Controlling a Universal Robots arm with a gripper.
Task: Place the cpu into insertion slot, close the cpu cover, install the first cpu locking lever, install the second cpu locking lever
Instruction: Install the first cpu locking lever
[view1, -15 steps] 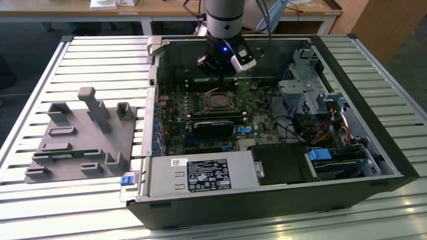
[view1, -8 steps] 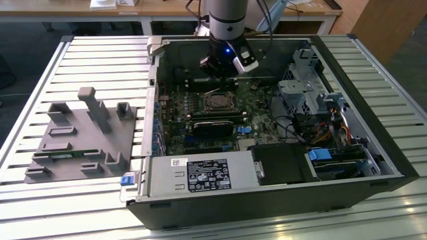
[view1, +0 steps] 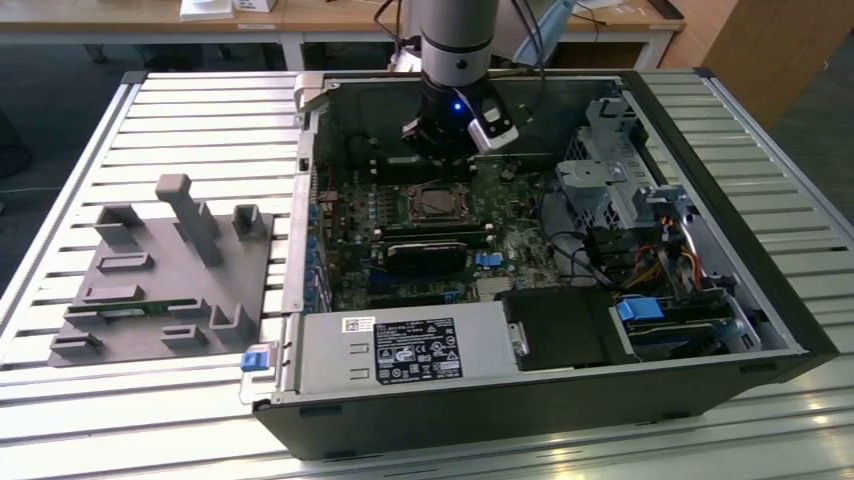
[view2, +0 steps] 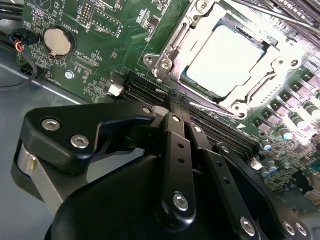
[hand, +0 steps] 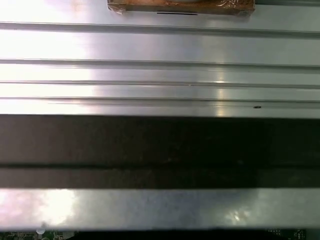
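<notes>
In the second wrist view the cpu (view2: 227, 57), a pale silvery square, lies in the insertion slot (view2: 186, 76) on the green motherboard. The cpu cover (view2: 172, 50), a shiny metal frame, lies flat around it. A thin metal lever rod (view2: 215, 111) runs along the socket edge nearest my gripper (view2: 172, 104). The black fingers (view2: 175, 150) meet at their tips just beside that rod, shut with nothing seen between them. In the exterior view my gripper (view1: 447, 160) hangs inside the open computer case, just behind the socket (view1: 438, 203).
The case (view1: 747, 250) lies open on a slatted metal table (view1: 200, 120). Memory slots (view2: 150, 92), a coin battery (view2: 59, 41) and cables (view1: 587, 250) surround the socket. A grey holder fixture (view1: 160, 270) sits at the exterior view's left. A power supply (view1: 400, 350) is at the case front.
</notes>
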